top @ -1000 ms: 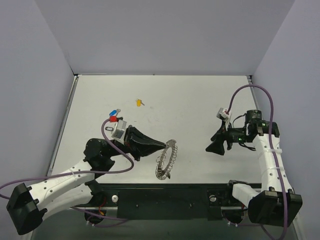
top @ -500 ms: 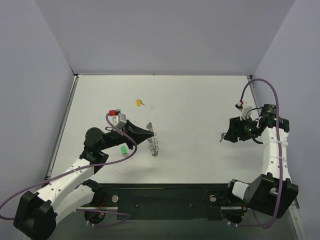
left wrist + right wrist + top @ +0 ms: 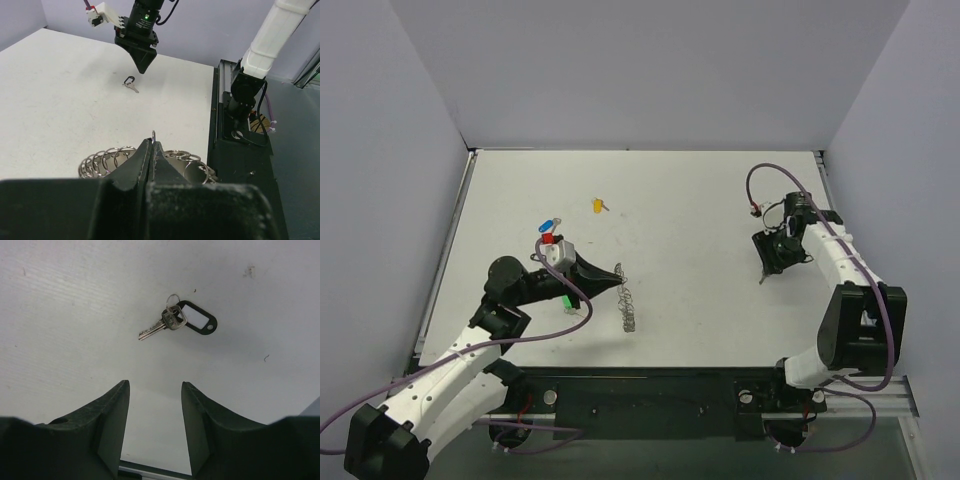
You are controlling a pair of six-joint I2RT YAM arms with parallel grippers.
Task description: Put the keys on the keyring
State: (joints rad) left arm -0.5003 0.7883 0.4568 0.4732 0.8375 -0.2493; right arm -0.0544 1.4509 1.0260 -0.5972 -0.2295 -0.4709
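Two grippers sit well apart over the table. The left gripper is clamped tight on one coil of the keyring, whose silvery loops trail from its tips toward 6 o'clock in the top view, while the right gripper, jaws partly apart and holding nothing, points down just above the black key, which lies flat on the table's 3 o'clock side. From the keyring, a yellow key lies toward 11 o'clock, a blue key toward 10 o'clock, and a green key at 9 o'clock, close beside the left arm.
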